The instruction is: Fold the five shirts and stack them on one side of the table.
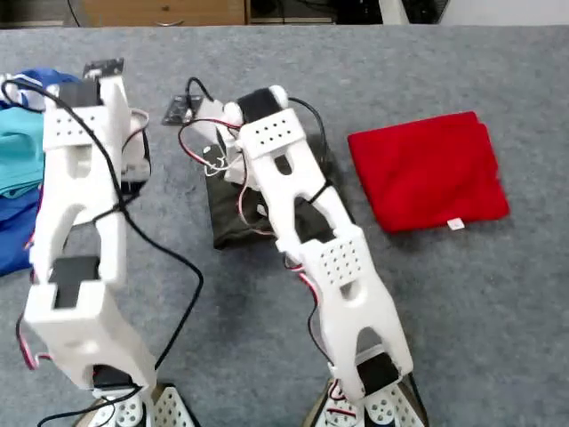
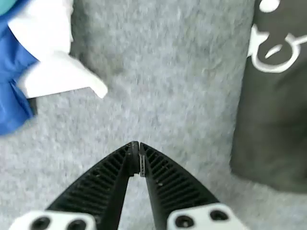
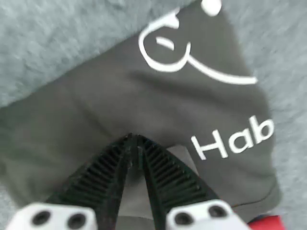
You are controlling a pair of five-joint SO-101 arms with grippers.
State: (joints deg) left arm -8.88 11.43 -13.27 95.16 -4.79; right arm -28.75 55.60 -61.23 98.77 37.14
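Left tool (image 2: 135, 148) and right tool (image 3: 134, 141), both closed, empty; one black shirt (image 3: 96, 105), one red shirt (image 1: 427, 169).

Black shirt (image 1: 229, 227) mostly beneath the right arm (image 1: 307, 205); blue shirt (image 1: 11, 233) partly off-edge.

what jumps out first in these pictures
A folded red shirt lies alone on the right of the table. A black shirt with white print lies in the middle under the right tool, which is shut. At the left edge, blue and teal shirts are heaped.
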